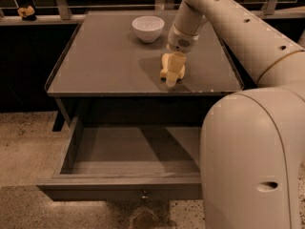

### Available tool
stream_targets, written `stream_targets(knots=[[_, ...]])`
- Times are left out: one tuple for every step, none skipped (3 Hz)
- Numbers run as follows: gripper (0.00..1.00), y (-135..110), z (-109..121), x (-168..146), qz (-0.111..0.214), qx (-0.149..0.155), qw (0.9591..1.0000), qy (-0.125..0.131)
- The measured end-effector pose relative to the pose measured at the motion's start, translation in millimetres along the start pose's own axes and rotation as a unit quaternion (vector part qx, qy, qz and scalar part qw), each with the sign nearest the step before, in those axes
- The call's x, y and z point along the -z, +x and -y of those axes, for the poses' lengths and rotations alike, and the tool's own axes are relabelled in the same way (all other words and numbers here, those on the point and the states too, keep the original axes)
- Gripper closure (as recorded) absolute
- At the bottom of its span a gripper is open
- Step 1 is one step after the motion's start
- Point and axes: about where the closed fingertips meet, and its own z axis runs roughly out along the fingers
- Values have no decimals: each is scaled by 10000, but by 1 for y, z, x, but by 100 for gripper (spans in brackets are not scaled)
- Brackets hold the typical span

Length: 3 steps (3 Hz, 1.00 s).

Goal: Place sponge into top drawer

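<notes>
The pale-yellow sponge (pixel 167 67) lies on the grey table top (pixel 105 66), right of its middle and near the front edge. My gripper (pixel 173 70) comes down from the arm above and sits right on the sponge, covering part of it. The top drawer (pixel 119 189) is pulled out wide below the table. Its dark-grey inside shows nothing in it, and its small round knob (pixel 144 193) faces the front.
A white bowl (pixel 148 27) stands at the back of the table, left of the arm. The arm's large pale body (pixel 252 156) fills the right side and hides the drawer's right end. A small yellow object (pixel 26 12) sits on the far left ledge.
</notes>
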Motion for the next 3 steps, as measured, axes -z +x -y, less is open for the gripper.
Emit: stream_targets(knots=[[19, 0, 0, 0, 0, 0, 10000, 0], [42, 0, 0, 0, 0, 0, 10000, 0], [65, 0, 0, 0, 0, 0, 10000, 0]])
